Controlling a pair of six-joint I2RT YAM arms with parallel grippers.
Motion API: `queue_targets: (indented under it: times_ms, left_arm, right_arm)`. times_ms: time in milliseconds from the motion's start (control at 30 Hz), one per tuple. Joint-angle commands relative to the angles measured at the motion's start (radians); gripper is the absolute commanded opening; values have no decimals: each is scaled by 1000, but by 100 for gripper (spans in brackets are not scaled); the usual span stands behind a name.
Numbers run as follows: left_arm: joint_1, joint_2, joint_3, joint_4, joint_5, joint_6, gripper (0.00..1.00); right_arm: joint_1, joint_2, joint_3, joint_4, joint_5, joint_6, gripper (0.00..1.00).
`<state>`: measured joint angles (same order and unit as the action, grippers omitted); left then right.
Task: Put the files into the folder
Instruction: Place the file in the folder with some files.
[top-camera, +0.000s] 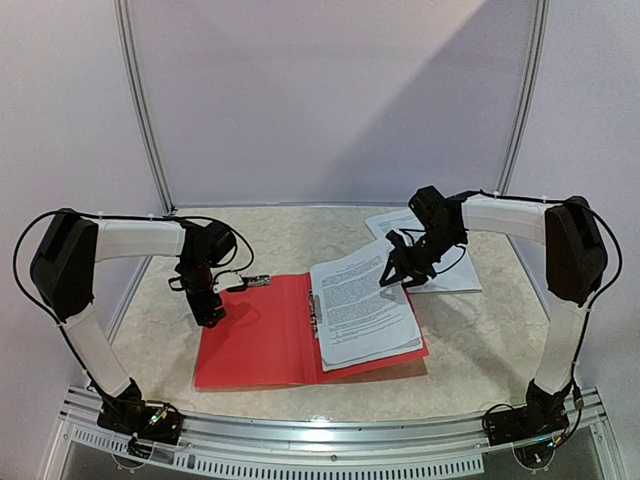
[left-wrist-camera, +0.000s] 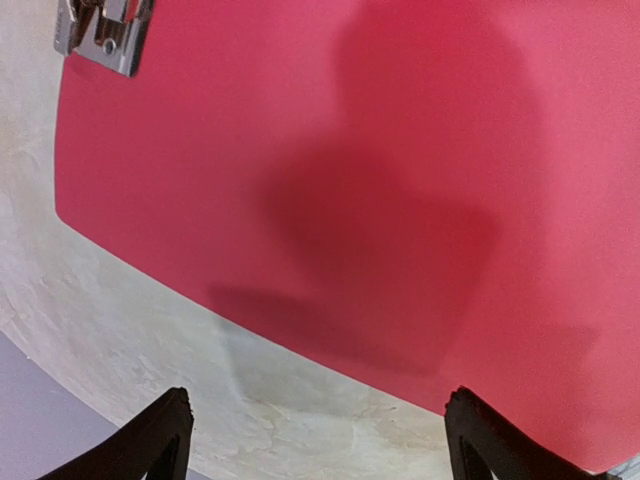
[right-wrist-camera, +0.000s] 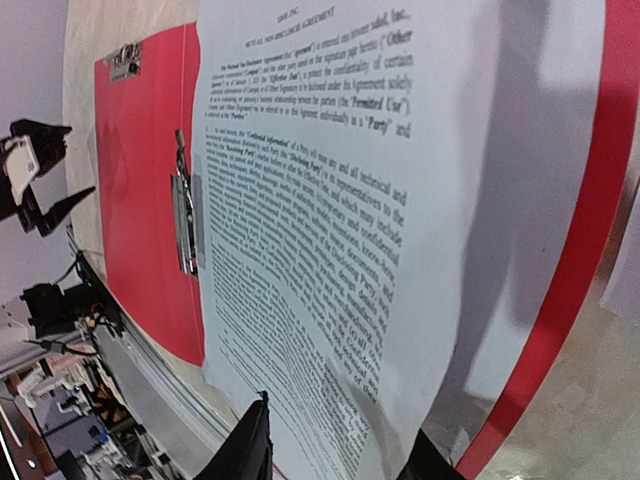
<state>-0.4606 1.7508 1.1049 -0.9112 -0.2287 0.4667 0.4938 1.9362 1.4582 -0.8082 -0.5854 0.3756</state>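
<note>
The red folder (top-camera: 250, 345) lies open on the table, its left half bare. A stack of files (top-camera: 365, 310), white sheets with black text, rests on its right half beside the silver spine clip (top-camera: 315, 312). My right gripper (top-camera: 393, 278) is at the stack's far right corner. In the right wrist view the top sheet (right-wrist-camera: 330, 200) runs between its parted fingers, and the right gripper (right-wrist-camera: 340, 430) is closing. My left gripper (top-camera: 212, 318) hovers open over the folder's far left edge. The left wrist view shows the left gripper (left-wrist-camera: 320, 440) empty above the red cover (left-wrist-camera: 350, 150) and the table.
More printed sheets (top-camera: 455, 270) lie at the back right under the right arm. A small metal clip (top-camera: 258, 280) sits at the folder's far left corner. A metal rail (top-camera: 330, 430) runs along the near table edge. Wall panels close the back.
</note>
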Motion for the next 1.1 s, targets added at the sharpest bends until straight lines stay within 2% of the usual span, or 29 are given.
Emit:
queue_targets:
  times_ms: [0, 100, 233, 500, 767, 833, 933, 1067]
  left_arm:
    - [8, -5, 23, 2, 4, 2, 89]
    - [8, -6, 22, 1, 3, 1, 89]
    - [8, -6, 22, 1, 5, 1, 89]
    - [8, -6, 27, -2, 5, 2, 89]
    - [8, -2, 30, -2, 7, 2, 89]
    - [7, -2, 30, -4, 8, 1, 89]
    - [8, -3, 34, -6, 7, 2, 89]
    - [8, -5, 37, -11, 6, 5, 89]
  right_arm:
    - [14, -28, -9, -26, 21, -13, 25]
    - [14, -29, -9, -34, 10, -16, 16]
    - [13, -35, -9, -41, 0, -24, 11]
    - [13, -41, -14, -48, -13, -37, 6]
    - [14, -40, -19, -48, -14, -41, 5]
    - [13, -40, -19, -50, -11, -40, 10]
    - [14, -39, -5, -64, 12, -42, 28]
    - [13, -40, 49, -113, 66, -57, 42]
